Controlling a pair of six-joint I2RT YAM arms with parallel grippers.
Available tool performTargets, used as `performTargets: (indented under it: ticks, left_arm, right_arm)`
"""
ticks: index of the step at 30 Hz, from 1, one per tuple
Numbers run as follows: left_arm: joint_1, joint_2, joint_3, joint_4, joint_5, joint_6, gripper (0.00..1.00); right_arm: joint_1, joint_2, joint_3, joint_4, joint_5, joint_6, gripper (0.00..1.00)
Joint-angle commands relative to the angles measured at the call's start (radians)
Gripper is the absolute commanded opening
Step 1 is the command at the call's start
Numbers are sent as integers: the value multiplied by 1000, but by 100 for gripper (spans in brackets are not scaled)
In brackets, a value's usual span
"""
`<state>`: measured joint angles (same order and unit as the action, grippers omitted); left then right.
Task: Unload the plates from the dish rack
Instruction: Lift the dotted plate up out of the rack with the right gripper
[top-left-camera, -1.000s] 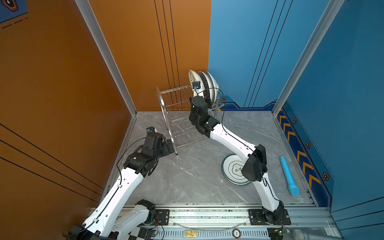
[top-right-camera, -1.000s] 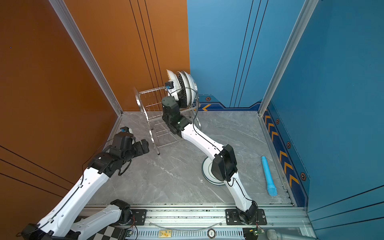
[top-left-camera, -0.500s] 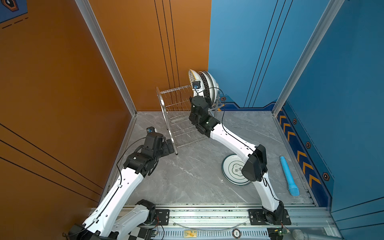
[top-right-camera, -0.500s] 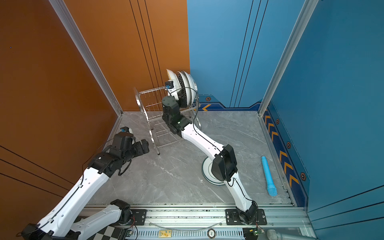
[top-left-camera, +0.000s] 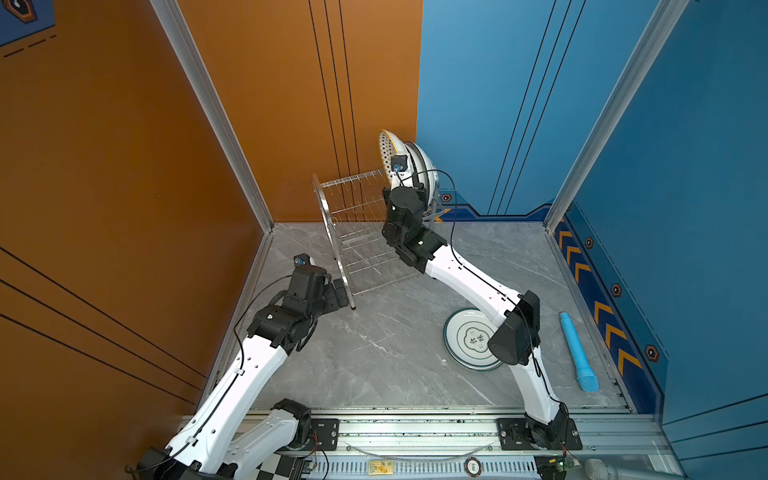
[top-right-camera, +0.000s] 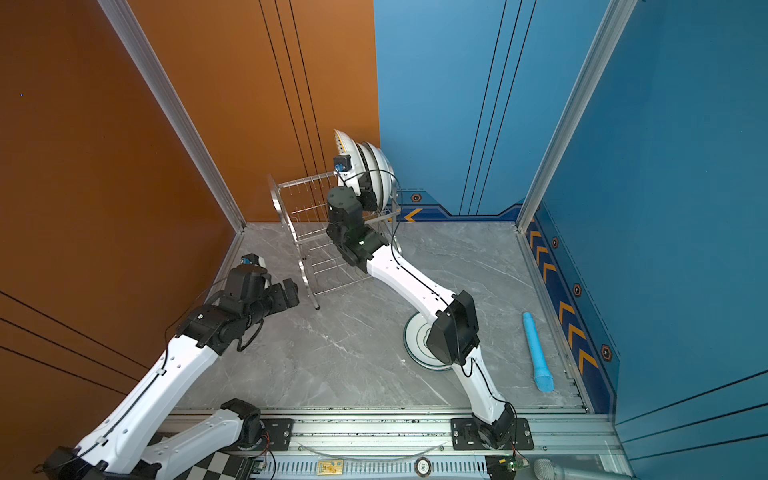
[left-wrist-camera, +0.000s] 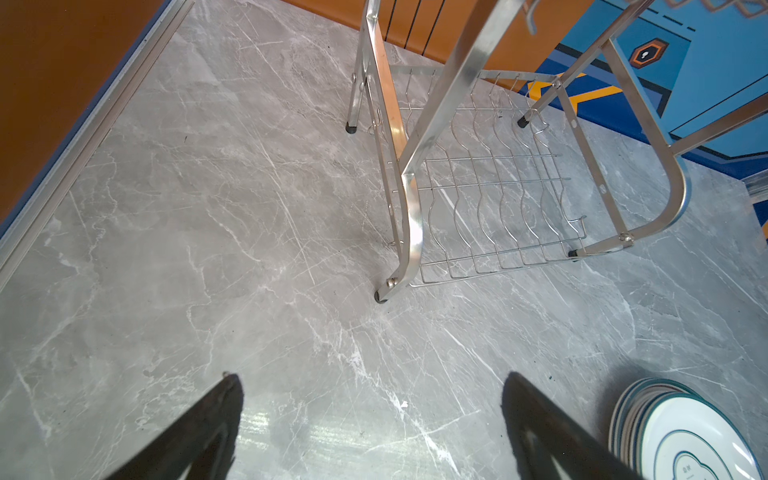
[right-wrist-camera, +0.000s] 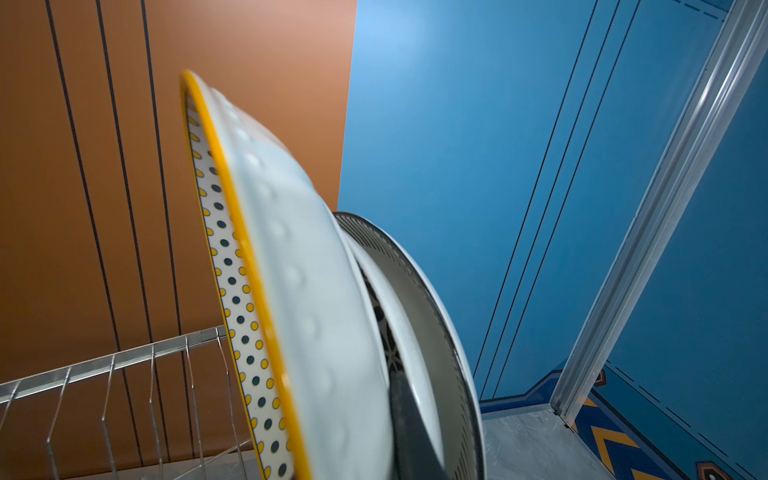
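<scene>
The dish rack (top-left-camera: 361, 232) (top-right-camera: 307, 232) stands at the back of the grey marble tabletop (top-left-camera: 374, 353), close to the corner where the orange and blue walls meet. Its lower tier is bare wire in the left wrist view (left-wrist-camera: 490, 187). At the right end of its upper tier a few plates (top-left-camera: 424, 166) (top-right-camera: 380, 166) stand on edge, leaning toward the orange wall. The dotted plate (top-left-camera: 385, 145) (top-right-camera: 345, 143), white with black and yellow dots and a yellow rim, is the nearest of them to the empty divider wires, and its top edge sits higher than the others. The right hand (top-left-camera: 413, 185) (top-right-camera: 368, 193) reaches up to the lower edge of these plates and is nearly closed on the dotted plate (right-wrist-camera: 299, 291). In the right wrist view one dark finger (right-wrist-camera: 409, 432) lies against that plate's back, between it and the next plate (right-wrist-camera: 432, 299); the other finger is hidden. The left hand (top-left-camera: 343, 291) (top-right-camera: 291, 291) hangs low just beside the rack's front left leg, spread wide and holding nothing, with bare tabletop between its two fingers (left-wrist-camera: 208, 419). A stack of plates (top-left-camera: 469, 340) (top-right-camera: 415, 336) (left-wrist-camera: 681, 432) lies flat on the tabletop toward the front right, partly under the right arm's elbow; the top one has a teal rim and a clover outline. A blue tube (top-left-camera: 575, 353) (top-right-camera: 536, 353) lies near the right wall.
</scene>
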<state>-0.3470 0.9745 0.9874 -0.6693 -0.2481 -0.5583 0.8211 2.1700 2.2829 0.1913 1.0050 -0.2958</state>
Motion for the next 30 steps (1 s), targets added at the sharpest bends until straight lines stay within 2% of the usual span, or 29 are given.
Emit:
performTargets:
  ticks: [1,9,19,24,26,30]
  left_arm:
    - [7,-12,-16,7,22,-13,98]
    - [5,-12,-18,12,27,-14,98]
    - [-1,-10,-18,22,30,-14,98]
    - [-3,-18,-24,30,29,-14,98]
    - [-3,-20,-25,30,27,-13,98]
    - [-4,-22,-28,29,25,-14,98]
  right_arm:
    - [3,-131,52,-11,-62,135,0]
    - [-8,-174,58,-218,-178,349,0]
    - [-105,-196,92,-449,-415,678,0]
    - [-112,-190,97,-454,-469,724,0]
    - [-152,-186,102,-462,-497,756,0]
    - [-147,-191,105,-463,-503,758,0]
